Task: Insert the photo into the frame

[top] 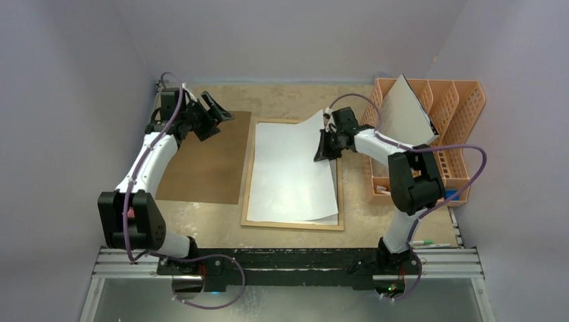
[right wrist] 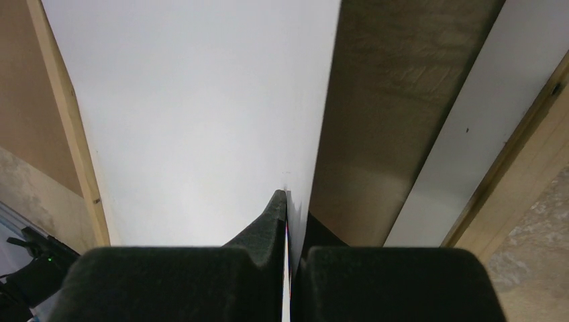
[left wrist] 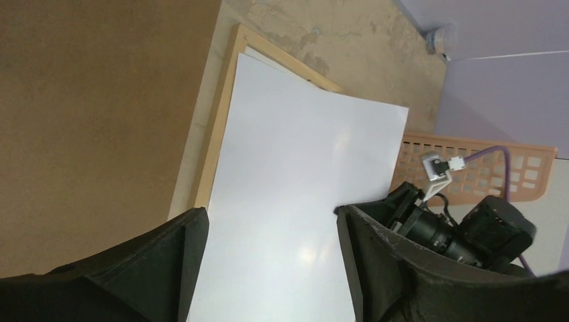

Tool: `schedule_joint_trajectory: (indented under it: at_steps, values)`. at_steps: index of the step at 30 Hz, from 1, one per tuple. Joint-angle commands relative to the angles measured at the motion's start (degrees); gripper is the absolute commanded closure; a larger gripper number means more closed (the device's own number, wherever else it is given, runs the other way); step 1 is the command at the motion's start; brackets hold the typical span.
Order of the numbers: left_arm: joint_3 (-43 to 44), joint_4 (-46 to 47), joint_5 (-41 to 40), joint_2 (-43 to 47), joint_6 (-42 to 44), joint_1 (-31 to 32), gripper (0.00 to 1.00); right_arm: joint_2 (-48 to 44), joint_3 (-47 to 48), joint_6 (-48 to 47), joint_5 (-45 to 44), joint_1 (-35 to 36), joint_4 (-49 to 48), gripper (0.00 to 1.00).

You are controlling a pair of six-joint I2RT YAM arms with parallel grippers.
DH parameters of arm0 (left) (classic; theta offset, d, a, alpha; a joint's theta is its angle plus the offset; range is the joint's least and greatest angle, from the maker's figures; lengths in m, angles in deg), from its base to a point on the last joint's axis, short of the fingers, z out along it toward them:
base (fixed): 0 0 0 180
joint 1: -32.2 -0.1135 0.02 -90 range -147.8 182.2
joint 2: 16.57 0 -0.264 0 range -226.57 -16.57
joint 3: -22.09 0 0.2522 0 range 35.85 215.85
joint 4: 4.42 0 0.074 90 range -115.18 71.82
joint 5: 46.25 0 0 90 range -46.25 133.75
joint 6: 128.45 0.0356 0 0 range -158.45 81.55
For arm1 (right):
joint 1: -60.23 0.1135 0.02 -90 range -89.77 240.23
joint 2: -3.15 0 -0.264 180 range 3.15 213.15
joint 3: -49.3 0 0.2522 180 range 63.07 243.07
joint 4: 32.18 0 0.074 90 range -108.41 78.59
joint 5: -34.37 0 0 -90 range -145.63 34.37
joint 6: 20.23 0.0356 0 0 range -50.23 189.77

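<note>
From my seat the photo [top: 288, 168] lies white side up across the frame [left wrist: 215, 127], which sits flat on the table between the two arms. I take it the print faces down, though no view shows me the picture side. The right gripper [top: 327, 146] is clamped tight on the sheet's right edge, near the far corner, holding that side up off the frame so the paper bows. The near end rests down inside the wood border. The left gripper [top: 215, 119] hangs with its fingers spread wide and nothing between them, above the brown back board [top: 201, 161] lying just left of the frame. What worries me is the single pinch point: if I lower too steeply or push inward, the bowed paper could crease at the fingers. The sheet also looks slightly turned against the frame, so the raised corner may land on the right rail instead of dropping into the recess. Letting go while the edge hangs high would let it slide or flutter out of line. The arm sits close to the orange file rack [top: 456, 114] and the grey-white board [top: 406, 111] leaning in it, so a wide swing on withdrawal could knock them
</note>
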Motion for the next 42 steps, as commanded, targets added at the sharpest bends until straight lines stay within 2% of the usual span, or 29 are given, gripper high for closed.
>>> schedule_joint_trajectory:
  at_steps: [1, 14, 20, 31, 35, 42]
  values:
    - [-2.1, 2.8, -0.8, -3.0, 2.8, 1.5, 0.27, 1.8, 3.6, -2.1, 0.8, -0.9, 2.0, 1.0]
    - [-7.1, 5.5, -2.3, -9.3, 3.8, 6.4, 0.3, -4.3, -4.2, 8.8, -0.3, -0.9, -2.2, 1.0]
    - [-10.7, 10.2, -7.3, -9.4, 4.2, 8.3, 0.31, -3.5, -4.0, 9.1, 0.0, -0.9, -5.1, 1.0]
    - [-13.3, 15.3, -7.2, -12.3, 4.4, 9.4, 0.32, -1.0, -3.0, 7.2, 4.6, -0.4, -6.2, 0.99]
    - [-13.3, 15.3, -7.1, -13.5, 4.6, 9.6, 0.33, -0.8, -2.4, 6.6, 4.3, -0.3, -5.7, 0.9]
    - [-12.3, 14.5, -8.6, -13.5, 5.2, 9.5, 0.33, -1.9, -0.9, 6.1, 1.8, -0.3, -2.1, 0.61]
